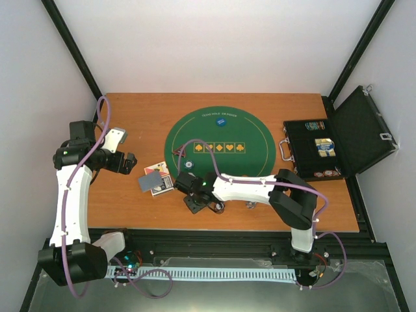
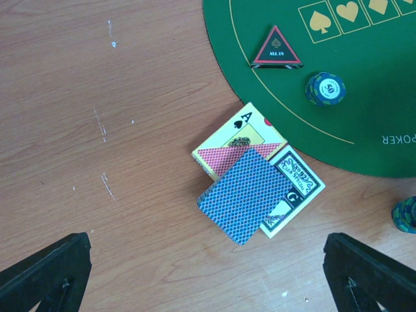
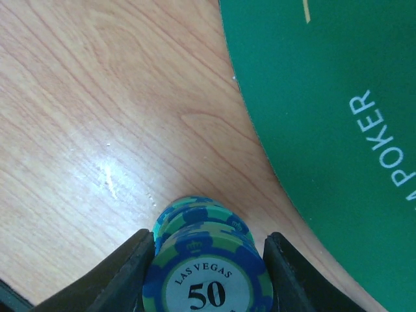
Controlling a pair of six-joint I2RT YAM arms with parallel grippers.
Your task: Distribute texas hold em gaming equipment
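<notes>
Right claw point(image 3: 209, 260) is being held part open, with one jaw on each side of a chip stack point(image 3: 208, 279). Both jaws are being shown right at the rim of the stack, but whether it is gripped cannot be told. Left claw point(image 2: 205, 260) is being held fully open, with nothing in it.

**Step in hand (judged):** a chip stack is being taken up for distribution.

**Next move (judged):**
- The jaws are to be seated squarely on the rim of the stack.
- The stack is to be lifted straight up, then carried to its place.
- The lower chips are being shown slightly offset from the top chip, so the grip is to be set low enough that none are left behind.

**Layout, largest first:**
- The table point(image 1: 130, 110) is being used as the work surface.
- The round green mat point(image 1: 218, 140) is being shown at its centre.
- The open case point(image 1: 364, 130) is being shown at its right edge, well apart from both claws.
- The cards point(image 2: 244, 195) are being shown in a small overlapping pile on bare wood, just off the edge of the mat and below the left claw.
- The marker point(image 2: 277, 49) is being shown on the mat, near that edge.
- A small chip point(image 2: 325, 89) stack is being shown just beside the marker, also on the mat.
- The chip stack is being shown upright on bare wood, just off the curved edge of the mat and directly between the right jaws at their tips.
</notes>
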